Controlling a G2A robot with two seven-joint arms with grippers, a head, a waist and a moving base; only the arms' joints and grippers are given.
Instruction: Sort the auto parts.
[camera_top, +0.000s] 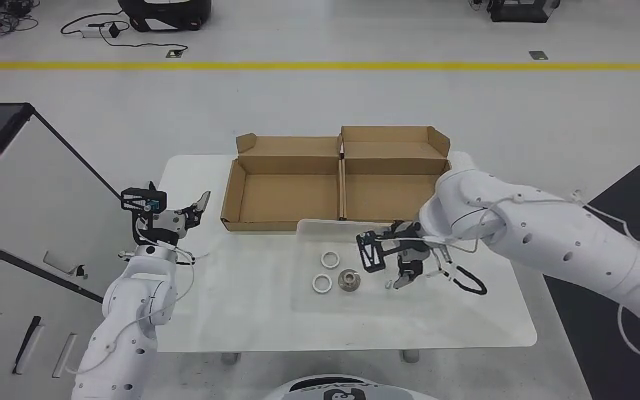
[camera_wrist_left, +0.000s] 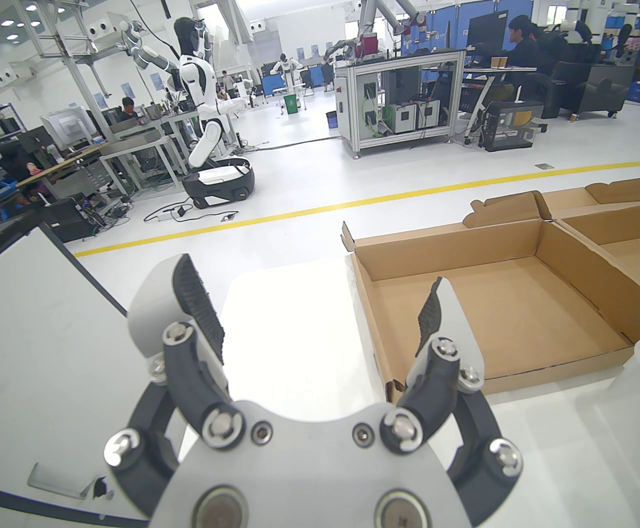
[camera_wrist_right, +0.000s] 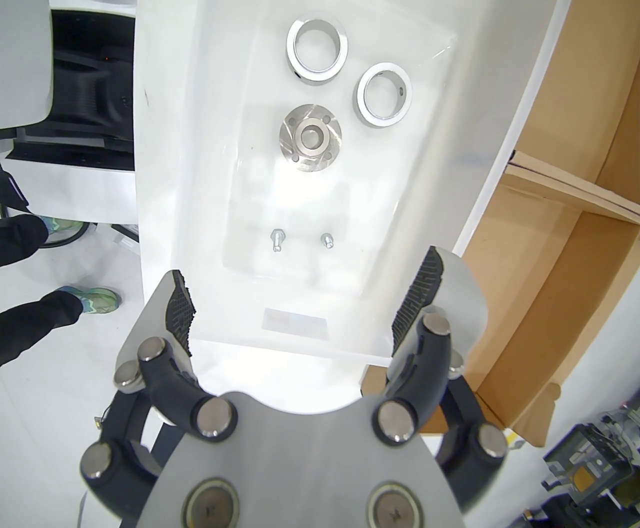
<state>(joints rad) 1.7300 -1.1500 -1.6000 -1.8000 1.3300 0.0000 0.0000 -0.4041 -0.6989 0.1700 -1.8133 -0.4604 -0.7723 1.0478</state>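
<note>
Seen from above, the white bench (camera_top: 250, 300) carries two open cardboard boxes side by side along its 12 o'clock edge. The left box (camera_top: 285, 198) and the right box (camera_top: 392, 195) touch along one shared wall, each with its flaps folded back toward 12 o'clock.

Just at 6 o'clock of the boxes lies a clear tray (camera_wrist_right: 395, 200) with the auto parts on it. Two metal rings (camera_top: 328, 259) sit at the tray's 9 o'clock end, near each other but not touching. A round hub (camera_top: 349, 280), with a raised centre and small holes in its flange, lies just at 3 o'clock of the nearer ring and apart from both. Farther toward 3 o'clock, two small bolts (camera_wrist_right: 277, 239) lie side by side with a gap between them, well apart from the hub.

The right claw (camera_wrist_right: 304, 280) hangs over the tray's 3 o'clock end, near the bolts. Its fingers (camera_wrist_right: 180, 310) are spread wide with nothing between them, and it touches none of the parts.

The left claw (camera_wrist_left: 310, 280) is above the bench's 9 o'clock side, near the left box's 9 o'clock wall and well apart from the tray. It points toward 12 o'clock, and its fingers (camera_wrist_left: 197, 300) are also spread wide, gripping nothing.
</note>
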